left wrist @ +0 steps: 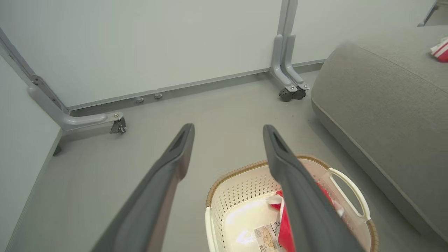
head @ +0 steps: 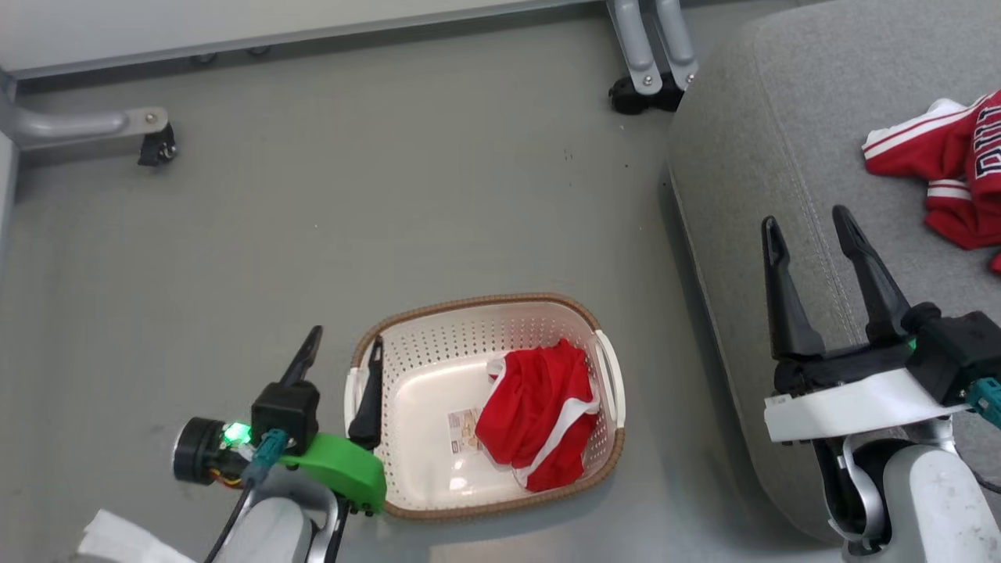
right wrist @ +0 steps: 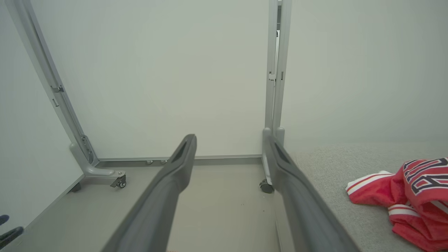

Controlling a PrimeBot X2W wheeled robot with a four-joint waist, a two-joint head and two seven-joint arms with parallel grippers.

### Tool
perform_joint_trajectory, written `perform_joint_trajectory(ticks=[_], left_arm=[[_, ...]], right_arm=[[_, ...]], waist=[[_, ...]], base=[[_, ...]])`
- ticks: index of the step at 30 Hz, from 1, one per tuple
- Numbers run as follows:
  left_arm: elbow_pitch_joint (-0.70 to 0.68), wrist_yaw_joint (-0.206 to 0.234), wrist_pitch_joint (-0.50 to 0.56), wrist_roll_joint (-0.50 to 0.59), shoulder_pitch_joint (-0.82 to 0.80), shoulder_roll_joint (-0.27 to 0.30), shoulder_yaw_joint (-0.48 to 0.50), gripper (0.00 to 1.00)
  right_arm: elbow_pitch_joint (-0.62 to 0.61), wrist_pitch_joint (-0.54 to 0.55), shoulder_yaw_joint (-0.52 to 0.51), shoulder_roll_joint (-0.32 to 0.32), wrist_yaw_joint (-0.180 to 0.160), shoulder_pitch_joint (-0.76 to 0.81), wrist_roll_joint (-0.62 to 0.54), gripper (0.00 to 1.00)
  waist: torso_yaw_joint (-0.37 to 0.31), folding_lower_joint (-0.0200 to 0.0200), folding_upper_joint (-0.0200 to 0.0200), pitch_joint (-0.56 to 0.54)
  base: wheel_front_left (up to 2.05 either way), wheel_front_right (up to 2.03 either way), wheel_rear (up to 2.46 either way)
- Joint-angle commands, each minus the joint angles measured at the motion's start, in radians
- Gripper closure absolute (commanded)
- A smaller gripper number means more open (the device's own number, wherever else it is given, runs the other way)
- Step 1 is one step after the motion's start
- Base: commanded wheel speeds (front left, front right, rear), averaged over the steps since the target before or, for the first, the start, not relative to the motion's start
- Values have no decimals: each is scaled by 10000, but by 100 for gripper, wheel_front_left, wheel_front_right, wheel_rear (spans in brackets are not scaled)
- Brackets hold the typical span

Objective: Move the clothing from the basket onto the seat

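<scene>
Red shorts with white side stripes lie crumpled in the right half of the cream basket, which stands on the floor; they show in the left wrist view too. A red jersey with striped trim and lettering lies on the grey seat, also seen from the right wrist. My left gripper is open beside the basket's left rim, with nothing between its fingers. Over the seat's near left edge, my right gripper is open and holds nothing.
White partition panels on grey wheeled feet border the grey floor behind the basket. A paper label lies on the basket's bottom. A scrap of white material shows at the lower left.
</scene>
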Motion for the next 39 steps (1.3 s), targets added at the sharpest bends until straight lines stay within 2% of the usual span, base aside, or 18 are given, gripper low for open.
perform_joint_trajectory(ticks=[1, 9, 15, 29, 39], left_arm=[[265, -192, 45, 88, -408, -93, -182, 0], [1920, -1120, 455, 527, -2009, -590, -1260, 0], [3170, -1466, 839, 660, -3173, -794, -1735, 0], [5859, -1817, 1797, 1203, -5449, -333, -2502, 0], [7153, -1876, 2239, 1076, -6447, 21, -2578, 0]], right_arm=[[-25, -147, -5, -10, -3, -297, 75, 0], [81, -712, 114, -5, -3, -1217, 385, 0], [12, -1103, 27, -2, -3, -1634, 632, 0], [24, -1835, 467, 3, -3, -2498, 1422, 0], [126, -1919, 921, 1, -3, -2871, 1887, 0]], waist=[[-627, 0, 0, 982], [-1469, 0, 0, 2448], [-1934, 0, 0, 3677], [-2946, 0, 0, 6297], [-3455, 0, 0, 7253]], base=[[0, 0, 0], [0, 0, 0], [0, 0, 0], [0, 0, 0], [0, 0, 0]])
